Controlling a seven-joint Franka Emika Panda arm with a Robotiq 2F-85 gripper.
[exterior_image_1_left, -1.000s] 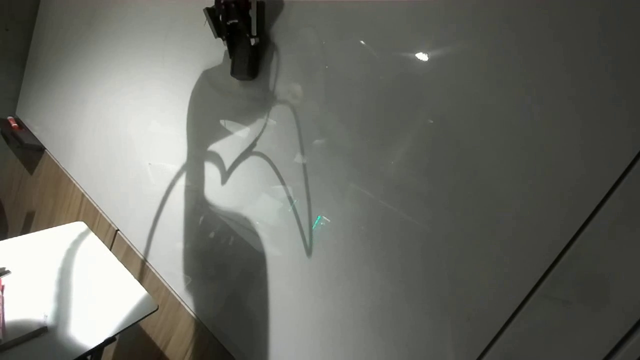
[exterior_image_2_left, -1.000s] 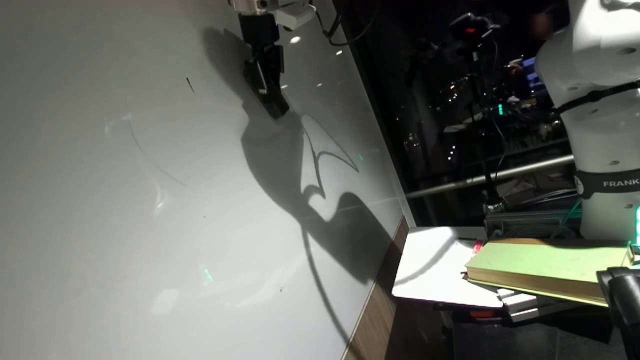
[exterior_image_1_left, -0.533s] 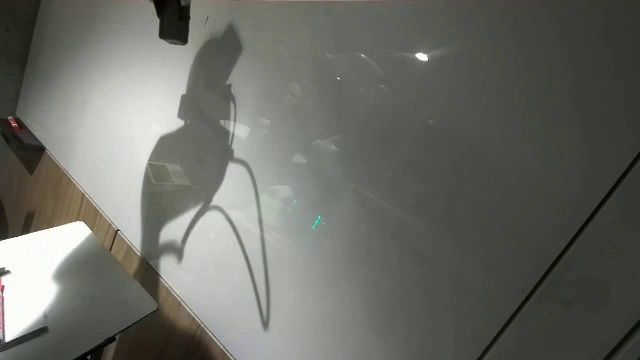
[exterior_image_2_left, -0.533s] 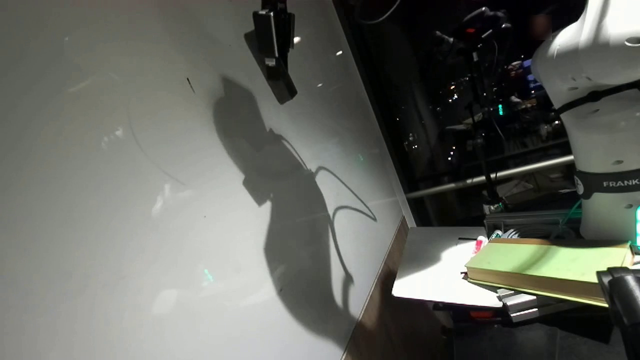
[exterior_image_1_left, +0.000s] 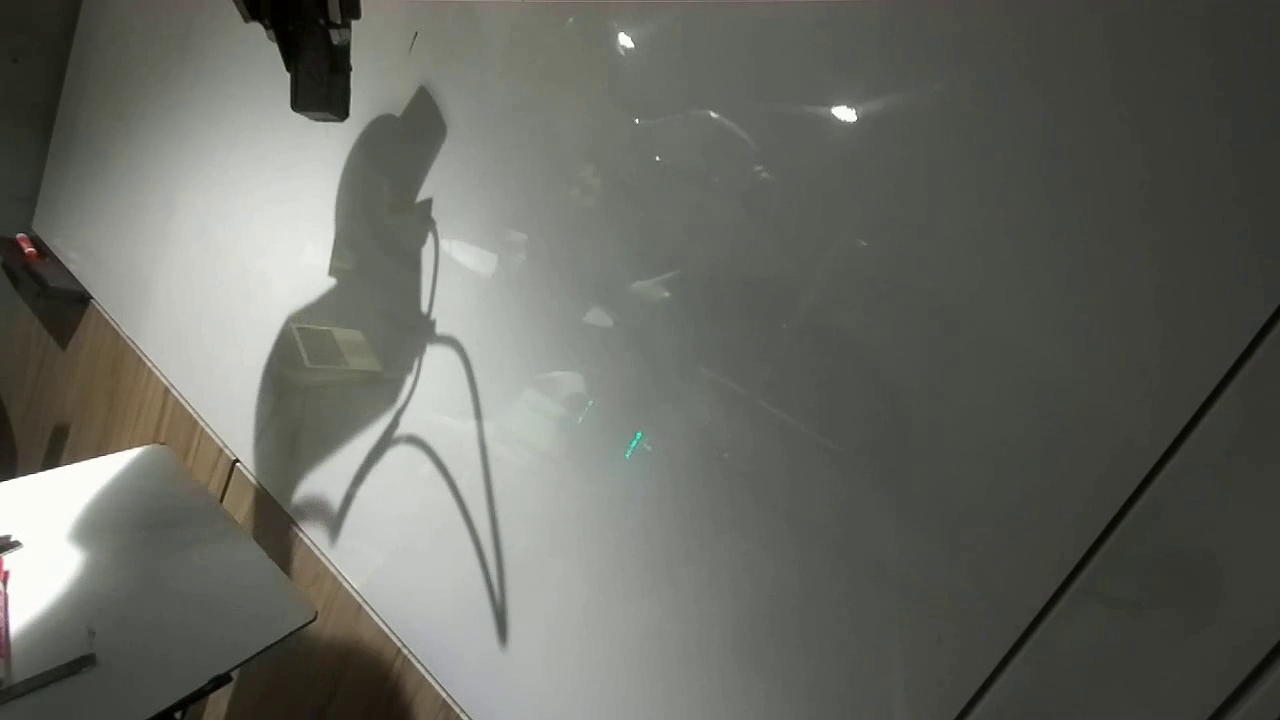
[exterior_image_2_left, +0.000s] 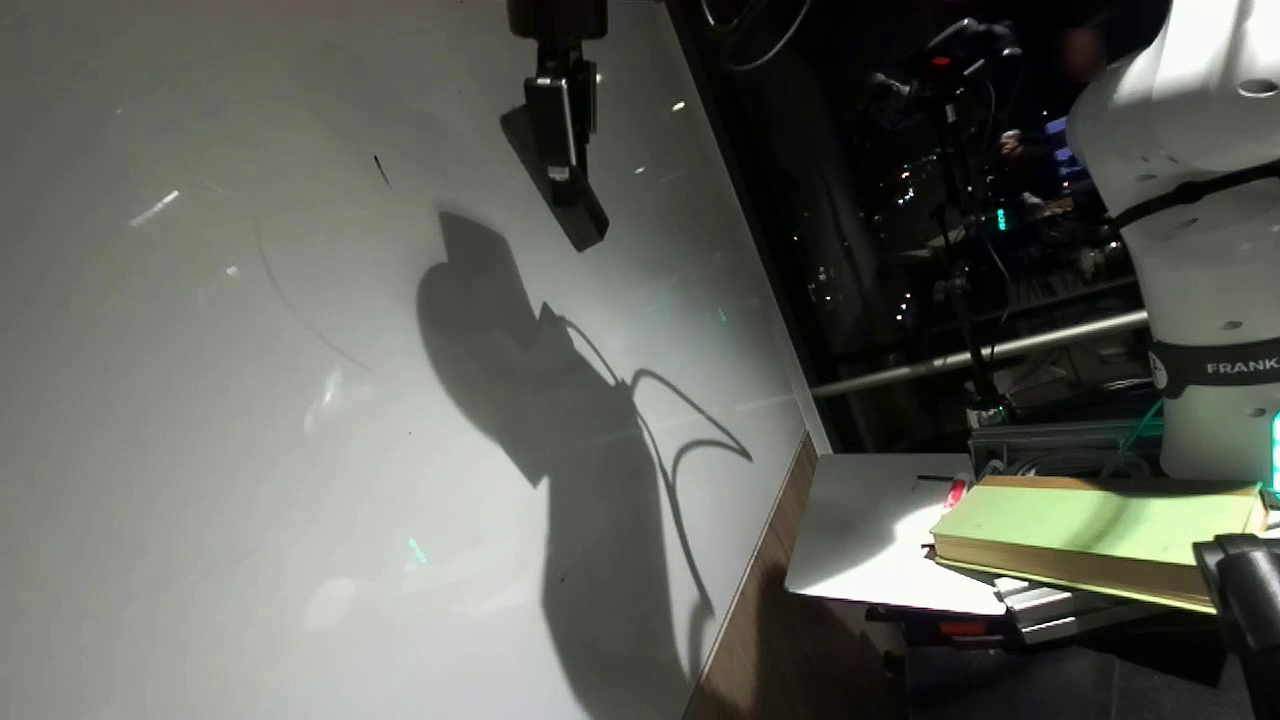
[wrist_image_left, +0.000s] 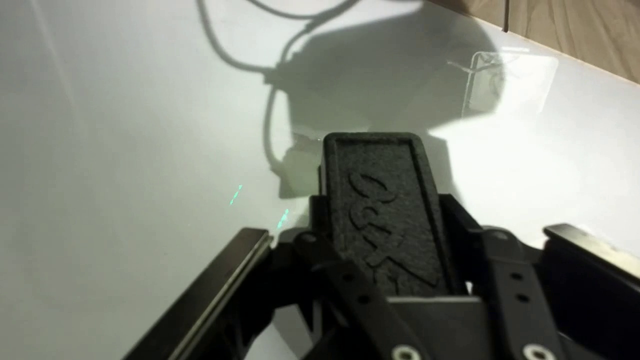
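Observation:
My gripper (wrist_image_left: 386, 220) is shut on a black block-shaped eraser (wrist_image_left: 372, 160) with raised lettering, its two fingers pressing the long sides. The eraser's free end juts out past the fingertips. In both exterior views the gripper (exterior_image_2_left: 562, 140) comes in from the top edge, with the eraser (exterior_image_1_left: 321, 80) pointing downward. Behind it spreads a large glossy whiteboard (exterior_image_1_left: 800, 400). The shadow on the board lies well away from the eraser (exterior_image_2_left: 582, 215), so the two look apart. A short dark mark (exterior_image_2_left: 381, 169) and a faint curved line (exterior_image_2_left: 300, 305) show on the board.
A white side table (exterior_image_1_left: 170, 570) stands beside the board's wooden lower border (exterior_image_1_left: 150, 390). On it lie a thick green book (exterior_image_2_left: 1090, 525) and a red marker (exterior_image_2_left: 956, 493). A dark holder (exterior_image_1_left: 45, 270) carries a red pen. The white robot arm (exterior_image_2_left: 1190, 250) rises at the right.
The gripper and eraser have pulled back from the board and shifted left in an exterior view, then dropped slightly. Their shadow has separated from them. The grip is unchanged.

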